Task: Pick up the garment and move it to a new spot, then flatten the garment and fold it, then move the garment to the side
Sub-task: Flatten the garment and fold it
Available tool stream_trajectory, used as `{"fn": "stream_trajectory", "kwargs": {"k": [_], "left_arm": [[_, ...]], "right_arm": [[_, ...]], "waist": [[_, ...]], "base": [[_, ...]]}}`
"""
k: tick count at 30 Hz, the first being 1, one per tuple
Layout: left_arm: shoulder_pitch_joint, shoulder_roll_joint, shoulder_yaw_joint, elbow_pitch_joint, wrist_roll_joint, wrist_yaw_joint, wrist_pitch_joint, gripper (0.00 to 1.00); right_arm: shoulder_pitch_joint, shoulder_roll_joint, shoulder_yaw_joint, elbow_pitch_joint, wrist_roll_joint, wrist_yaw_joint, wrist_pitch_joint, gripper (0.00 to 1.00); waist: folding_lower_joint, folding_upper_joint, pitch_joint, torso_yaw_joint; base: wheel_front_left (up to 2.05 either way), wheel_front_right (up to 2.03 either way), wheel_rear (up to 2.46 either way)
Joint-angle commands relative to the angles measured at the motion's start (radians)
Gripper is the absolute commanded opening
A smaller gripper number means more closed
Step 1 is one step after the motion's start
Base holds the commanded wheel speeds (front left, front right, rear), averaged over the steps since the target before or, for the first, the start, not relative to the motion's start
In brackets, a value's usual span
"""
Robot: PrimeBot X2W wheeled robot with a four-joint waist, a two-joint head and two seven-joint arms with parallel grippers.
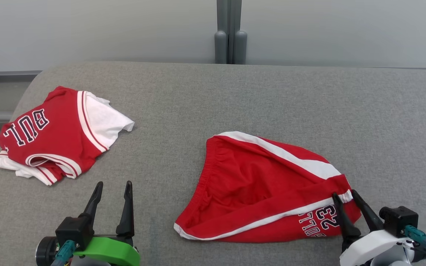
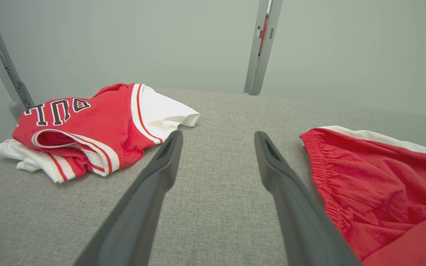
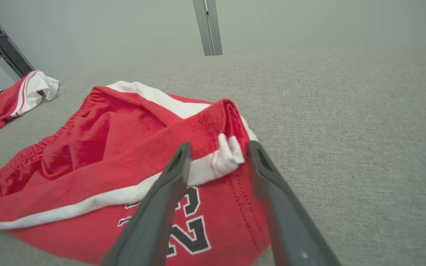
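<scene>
The right gripper [image 1: 344,193] is spread over the near right corner of the red shorts [image 1: 264,184]. Its fingers stand either side of the bunched white hem corner [image 3: 229,157] without pinching it. The shorts lie rumpled and partly doubled over on the right half of the grey desk [image 1: 235,96].

To flatten them well, it should probably close low on that hem. The left gripper [image 1: 113,183], also spread over bare desk, could take the waistband [image 1: 205,173], so both can draw outward evenly. They should stay clear of the folded jersey [image 1: 50,136] at far left.

One shorts [image 1: 257,184], one jersey [image 1: 50,136], two claws [image 1: 113,183] [image 1: 343,193]
</scene>
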Motion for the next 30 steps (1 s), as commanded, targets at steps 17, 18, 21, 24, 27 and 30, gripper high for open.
{"fn": "stream_trajectory", "kwargs": {"k": [17,18,21,24,27,30], "left_arm": [[0.003,0.002,-0.009,-0.003,-0.013,0.006,0.0,1.0],[0.001,0.002,-0.01,-0.002,-0.014,0.006,0.0,1.0],[-0.001,0.002,-0.011,0.0,-0.016,0.005,-0.001,1.0],[0.003,0.002,-0.009,0.002,-0.015,0.004,0.0,1.0],[0.009,0.002,-0.006,0.002,-0.011,0.004,0.0,1.0],[0.01,0.002,-0.008,0.003,-0.007,0.004,0.0,1.0]], "right_arm": [[0.155,-0.02,0.011,-0.192,0.008,-0.002,-0.003,0.0],[0.175,-0.02,0.014,-0.199,0.012,-0.002,-0.003,0.0],[0.228,-0.015,0.018,-0.207,0.02,-0.002,-0.003,0.0],[0.258,-0.012,0.005,-0.225,0.021,-0.002,-0.003,1.0],[0.243,-0.017,-0.005,-0.26,0.01,-0.002,-0.003,1.0],[0.204,-0.038,-0.008,-0.29,-0.004,-0.002,-0.003,1.0]], "waist": [[0.0,0.0,0.007,-0.075],[0.0,0.0,0.009,-0.077],[0.0,0.0,0.009,-0.079],[0.0,0.0,0.007,-0.081],[0.0,0.0,0.005,-0.082],[0.0,0.0,0.002,-0.076]], "base": [[0.0,0.0,0.0],[0.0,0.0,0.0],[0.0,0.0,0.0],[0.0,0.0,0.0],[0.0,0.0,0.0],[0.0,0.0,0.0]]}}
